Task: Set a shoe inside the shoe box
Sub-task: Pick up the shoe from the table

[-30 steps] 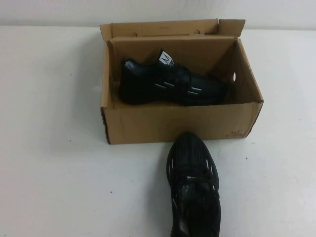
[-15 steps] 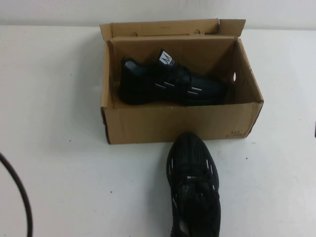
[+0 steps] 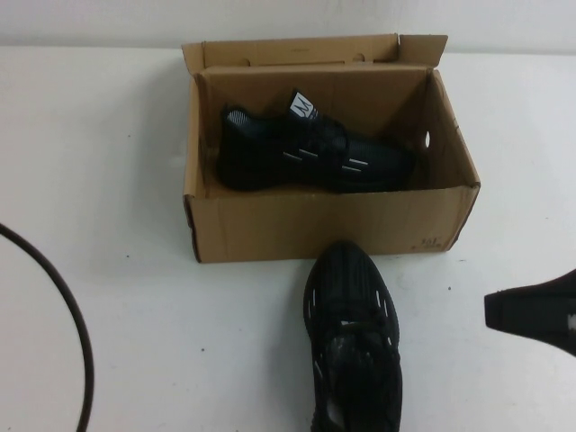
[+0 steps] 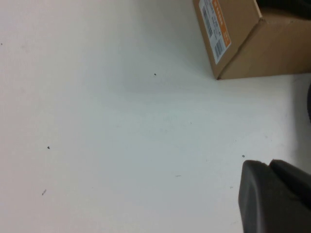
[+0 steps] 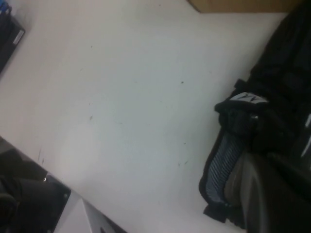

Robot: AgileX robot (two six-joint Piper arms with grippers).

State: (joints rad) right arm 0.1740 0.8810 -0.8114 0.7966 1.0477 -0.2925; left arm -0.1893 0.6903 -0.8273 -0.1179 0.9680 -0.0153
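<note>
A black mesh shoe [image 3: 353,337] lies on the white table, toe towards the front wall of the open brown shoe box [image 3: 328,225]. Its twin black sneaker [image 3: 310,153] lies on its side inside the box, with silver dashes and a white tongue label showing. My right gripper [image 3: 490,312] is shut and empty, high over the table to the right of the loose shoe. The right wrist view shows that gripper [image 5: 241,180] beside the shoe's heel [image 5: 272,102]. My left gripper [image 4: 252,168] is shut over bare table, with a box corner [image 4: 272,46] ahead of it.
A black cable [image 3: 74,315] curves in at the high view's left edge. An orange and white label [image 4: 215,26] is on the box's end wall. Dark equipment [image 5: 24,201] stands past the table edge in the right wrist view.
My right gripper has come into the high view from the right edge. The black cable on the left has swung further in. Shoes and box have not moved.
</note>
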